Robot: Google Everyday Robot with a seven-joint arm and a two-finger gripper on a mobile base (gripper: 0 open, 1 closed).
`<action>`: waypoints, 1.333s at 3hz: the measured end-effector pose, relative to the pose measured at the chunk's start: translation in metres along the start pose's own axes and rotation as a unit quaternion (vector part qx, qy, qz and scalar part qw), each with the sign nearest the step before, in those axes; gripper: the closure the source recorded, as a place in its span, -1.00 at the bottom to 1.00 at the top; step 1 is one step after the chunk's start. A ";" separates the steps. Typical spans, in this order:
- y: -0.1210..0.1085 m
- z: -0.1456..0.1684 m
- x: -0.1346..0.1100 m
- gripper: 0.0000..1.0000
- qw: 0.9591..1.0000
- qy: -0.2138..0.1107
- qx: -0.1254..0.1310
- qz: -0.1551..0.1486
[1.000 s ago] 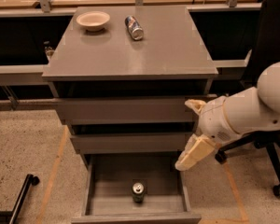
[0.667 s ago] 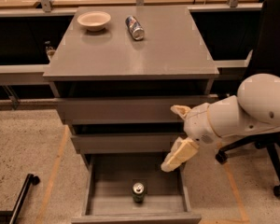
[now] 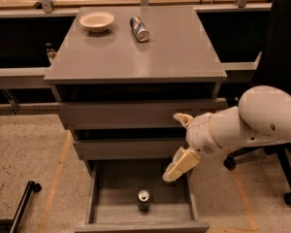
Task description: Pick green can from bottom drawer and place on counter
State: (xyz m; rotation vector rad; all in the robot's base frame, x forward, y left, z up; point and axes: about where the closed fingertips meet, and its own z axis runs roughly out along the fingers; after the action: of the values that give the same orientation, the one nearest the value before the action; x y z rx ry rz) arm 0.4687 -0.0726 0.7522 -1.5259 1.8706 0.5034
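The green can [image 3: 143,199] stands upright on the grey floor of the open bottom drawer [image 3: 111,193], near its front middle. My gripper [image 3: 170,146] hangs in front of the cabinet's right side, over the back right part of the drawer, above and to the right of the can. Its cream fingers [image 3: 179,165] are spread apart with nothing between them. The white arm reaches in from the right. The counter [image 3: 136,57] is the grey top of the cabinet above.
A cream bowl [image 3: 96,21] and a blue-and-silver can [image 3: 139,28] lying on its side sit at the back of the counter. The two upper drawers are shut. A black office chair [image 3: 281,67] stands at the right. A black bar [image 3: 19,205] lies on the floor at the lower left.
My gripper and arm have moved left and a little down, from beside the cabinet's right edge to over the open drawer. The can has not moved.
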 end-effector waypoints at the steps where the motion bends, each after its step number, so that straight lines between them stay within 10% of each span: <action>1: 0.002 0.038 0.009 -1.00 1.000 -0.015 0.005 -0.011; 4: -0.010 0.156 0.100 -1.00 0.999 -0.027 -0.032 0.029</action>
State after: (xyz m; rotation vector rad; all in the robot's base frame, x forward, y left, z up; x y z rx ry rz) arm 0.5079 -0.0424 0.5730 -1.4887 1.8777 0.6291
